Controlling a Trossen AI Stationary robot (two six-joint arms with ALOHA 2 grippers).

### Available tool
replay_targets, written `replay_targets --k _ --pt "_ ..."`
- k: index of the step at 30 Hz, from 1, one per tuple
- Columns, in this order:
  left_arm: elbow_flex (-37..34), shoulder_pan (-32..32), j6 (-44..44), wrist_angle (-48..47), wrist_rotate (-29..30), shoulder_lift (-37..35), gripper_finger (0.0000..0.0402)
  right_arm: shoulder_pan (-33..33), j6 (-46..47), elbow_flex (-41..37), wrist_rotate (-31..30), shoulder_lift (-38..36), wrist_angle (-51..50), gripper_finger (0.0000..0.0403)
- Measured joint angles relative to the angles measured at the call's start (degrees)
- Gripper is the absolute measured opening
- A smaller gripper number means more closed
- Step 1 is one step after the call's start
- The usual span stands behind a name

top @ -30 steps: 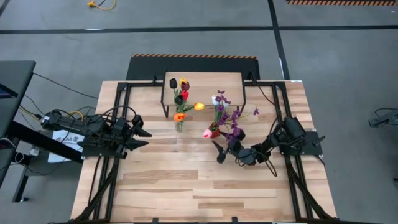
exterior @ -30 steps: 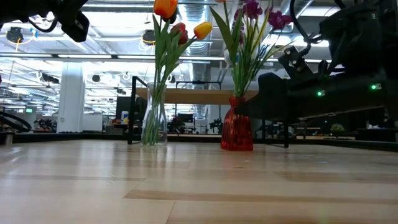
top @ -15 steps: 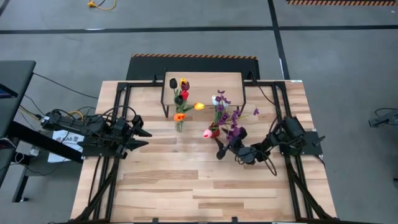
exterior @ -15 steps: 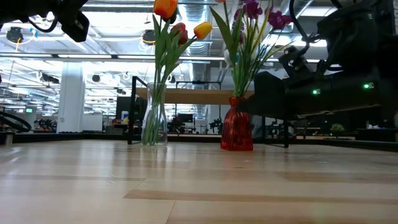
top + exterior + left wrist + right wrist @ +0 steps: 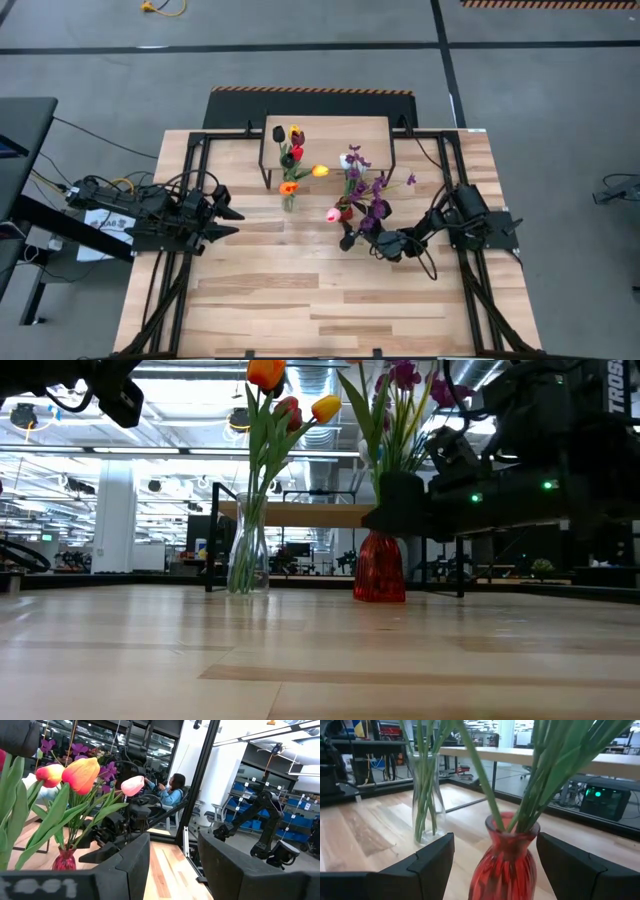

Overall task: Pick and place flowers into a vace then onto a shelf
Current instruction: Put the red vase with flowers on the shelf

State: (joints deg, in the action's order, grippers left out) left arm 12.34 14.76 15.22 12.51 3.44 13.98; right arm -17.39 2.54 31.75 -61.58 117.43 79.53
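Right gripper (image 5: 492, 865) spread wide, flanking the red vase (image 5: 506, 855), seemingly clear of both fingers.

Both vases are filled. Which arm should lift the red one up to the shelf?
Right. Its hand is open with the red vase already between its fingers, just in front of the shelf. The left hand waits at the table's left side, farther off, with the clear vase between.
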Motion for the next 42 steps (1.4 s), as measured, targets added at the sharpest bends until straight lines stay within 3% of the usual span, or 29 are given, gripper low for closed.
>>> replay_targets --k 33,42 --pt "0.0 0.0 -0.5 -0.2 0.0 0.0 0.0155 4.2 0.1 0.4 0.1 0.0 -2.8 0.0276" --pt "0.0 0.0 -0.5 -0.2 0.0 0.0 0.0155 5.5 4.7 0.4 0.0 0.0 -2.9 0.0274"
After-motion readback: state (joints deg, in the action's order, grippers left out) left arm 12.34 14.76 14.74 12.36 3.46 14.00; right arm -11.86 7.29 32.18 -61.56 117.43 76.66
